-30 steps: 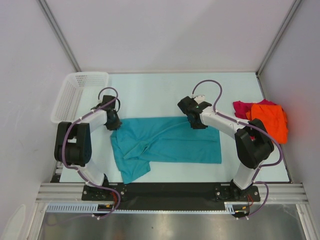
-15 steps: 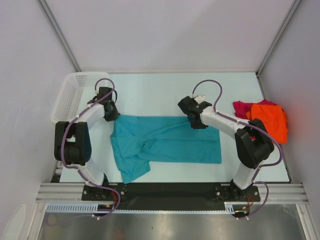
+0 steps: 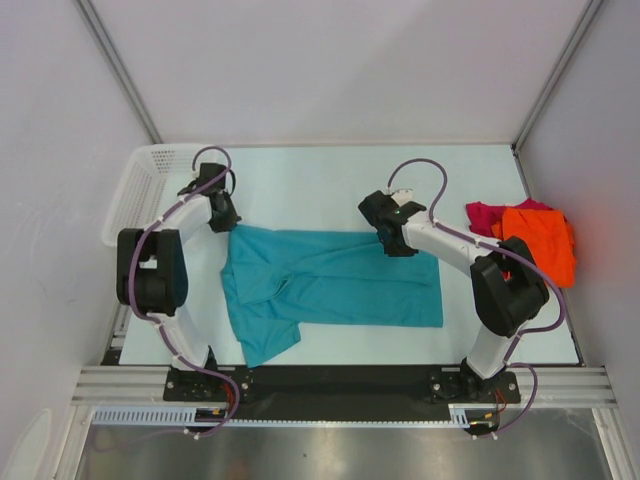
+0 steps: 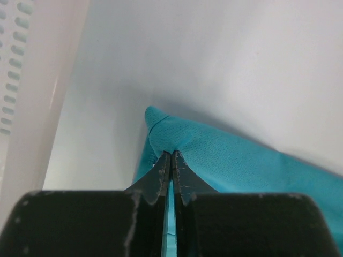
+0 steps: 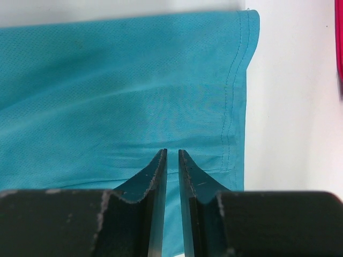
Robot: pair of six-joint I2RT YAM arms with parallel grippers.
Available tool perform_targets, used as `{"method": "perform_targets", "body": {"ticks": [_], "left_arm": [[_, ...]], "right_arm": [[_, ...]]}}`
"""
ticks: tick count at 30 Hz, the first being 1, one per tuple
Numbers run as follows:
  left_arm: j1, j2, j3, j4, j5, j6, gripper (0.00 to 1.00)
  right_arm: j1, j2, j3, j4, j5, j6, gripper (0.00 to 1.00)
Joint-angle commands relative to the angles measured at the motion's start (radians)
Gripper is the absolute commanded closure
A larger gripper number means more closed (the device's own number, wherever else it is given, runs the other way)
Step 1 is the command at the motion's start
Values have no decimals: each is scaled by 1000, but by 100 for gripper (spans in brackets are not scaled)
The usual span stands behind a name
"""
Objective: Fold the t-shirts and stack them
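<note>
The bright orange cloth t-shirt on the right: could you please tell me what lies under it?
A magenta-red cloth shirt pokes out from under the bright orange cloth t-shirt at its far left corner. The rest is covered, so its full extent cannot be seen.

Both arms reach forward, left gripper (image 4: 171, 154) pinched shut, right gripper (image 5: 172, 152) with jaws a narrow slit apart.

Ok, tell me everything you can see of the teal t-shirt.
The teal t-shirt is thin, finely meshed knit cloth with a stitched hem. It lies spread on the table, long side left to right, creased, with one part trailing towards the near left. The left gripper pinches its far-left corner, bunching it. The right gripper hovers over it, holding nothing.
</note>
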Motion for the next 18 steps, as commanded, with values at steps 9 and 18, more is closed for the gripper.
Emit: {"method": "perform_targets", "body": {"ticks": [9, 18], "left_arm": [[12, -40, 55, -53, -21, 3, 1], [-14, 22, 171, -85, -12, 13, 0]], "right_arm": [[-7, 19, 20, 18, 8, -7, 80], [-21, 127, 139, 53, 13, -34, 80]]}}
